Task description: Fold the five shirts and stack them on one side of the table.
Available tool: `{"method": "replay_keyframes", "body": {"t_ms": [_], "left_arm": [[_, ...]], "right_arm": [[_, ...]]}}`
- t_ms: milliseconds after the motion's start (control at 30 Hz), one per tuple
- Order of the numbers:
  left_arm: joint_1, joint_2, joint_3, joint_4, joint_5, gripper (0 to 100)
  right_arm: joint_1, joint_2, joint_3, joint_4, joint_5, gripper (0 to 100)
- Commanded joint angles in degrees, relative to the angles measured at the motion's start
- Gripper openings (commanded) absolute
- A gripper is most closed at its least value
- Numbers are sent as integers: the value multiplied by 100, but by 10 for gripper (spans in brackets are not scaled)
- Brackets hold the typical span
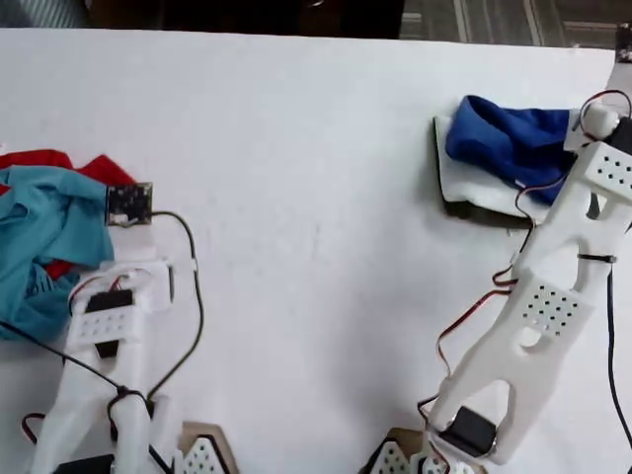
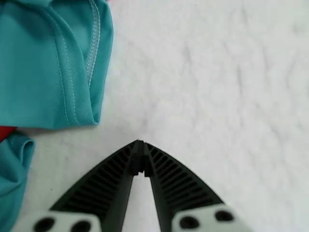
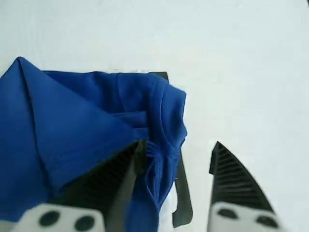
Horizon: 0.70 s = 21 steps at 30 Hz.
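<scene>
A crumpled teal shirt (image 1: pixel 44 237) lies over a red shirt (image 1: pixel 39 160) at the table's left edge. My left gripper (image 2: pixel 140 147) is shut and holds nothing. It hovers over bare table just beside the teal shirt's hem (image 2: pixel 72 72). At the far right a folded blue shirt (image 1: pixel 504 143) tops a stack with a white shirt (image 1: pixel 464 193) and a dark shirt (image 1: pixel 494 212) beneath. My right gripper (image 3: pixel 178 143) is open at the stack's right end. One finger (image 3: pixel 125 174) rests against the blue shirt (image 3: pixel 87 121), the other (image 3: pixel 231 174) stands over bare table.
The white table (image 1: pixel 316 227) is bare across its middle between the two arms. The left arm's cable (image 1: pixel 193 296) loops over the table near its wrist. The arm bases sit at the front edge. A sliver of red cloth (image 2: pixel 5 133) shows beside the teal shirt.
</scene>
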Motion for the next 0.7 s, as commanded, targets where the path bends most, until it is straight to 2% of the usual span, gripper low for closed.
{"method": "replay_keyframes", "body": {"t_ms": [0,33,100,267,500,667], "left_arm": [[35,-9,-13,-88,9,27],[35,-9,-13,-88,9,27],[35,-9,-13,-88,9,27],[35,-9,-13,-88,9,27],[35,-9,-13,-88,9,27],[35,-9,-13,-88,9,27]], "right_arm": [[-444,-620,-475,549,-88,70],[-593,-637,-492,593,-88,2],[-884,-629,-492,673,-88,43],[-1393,-347,-290,743,-88,18],[-1279,400,-343,725,-79,19],[-1086,716,-352,708,607,19]]}}
